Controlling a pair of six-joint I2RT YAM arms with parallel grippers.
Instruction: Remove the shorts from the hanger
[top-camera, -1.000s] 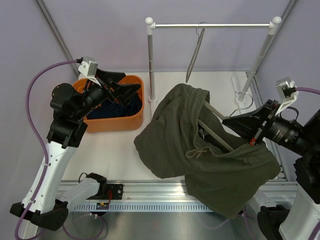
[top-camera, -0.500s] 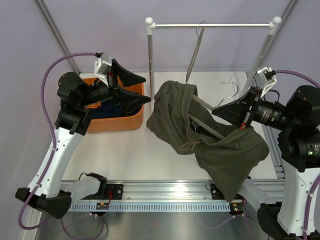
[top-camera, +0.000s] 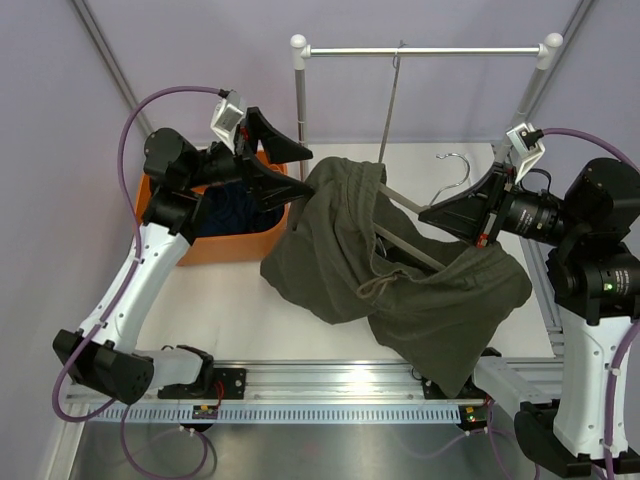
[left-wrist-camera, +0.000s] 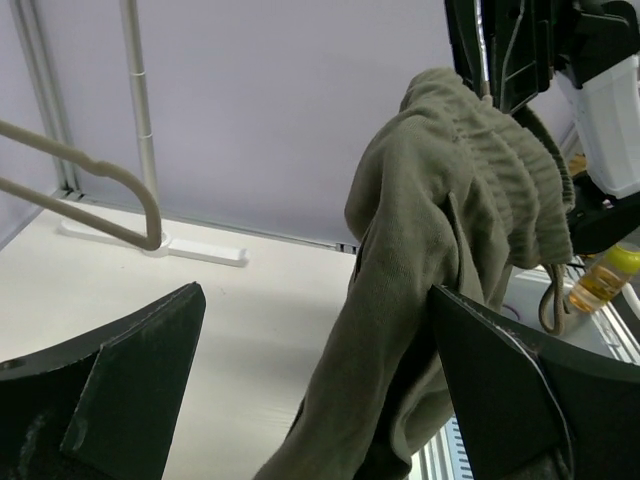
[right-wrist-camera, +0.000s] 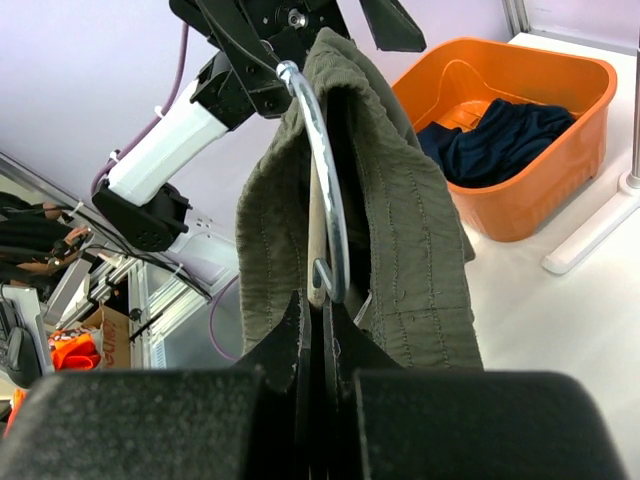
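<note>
I see the olive green shorts (top-camera: 400, 280) draped over a hanger (top-camera: 420, 256), held up in the air above the white counter (top-camera: 230, 310), between my two arms. A drawstring (top-camera: 385, 288) dangles from the ribbed waistband.

My right tool (top-camera: 428, 212) is clamped fully closed on the hanger, just below its metal hook (right-wrist-camera: 320, 150), and carries the whole load. My left tool (top-camera: 300, 178) is spread wide and grips nothing. In the left wrist view the hanging cloth lies between its fingers, close against one of them; I cannot tell whether it touches.

I judge the shorts to be soft, limp and fairly light. They should sag and fold wherever they are pinched, and slide along the smooth hanger rather than lift off stiffly. The thick, bunched waistband near the left tool looks like the best place to take hold, since a thin single layer might slip free.

An orange bin (top-camera: 215, 245) stands on the counter at the left, under my left arm. It holds the dark navy shorts (right-wrist-camera: 490, 140), crumpled in the bottom, with room above them. At the back, a second bare hanger (top-camera: 388, 110) hangs from the clothes rail (top-camera: 420, 50).
</note>
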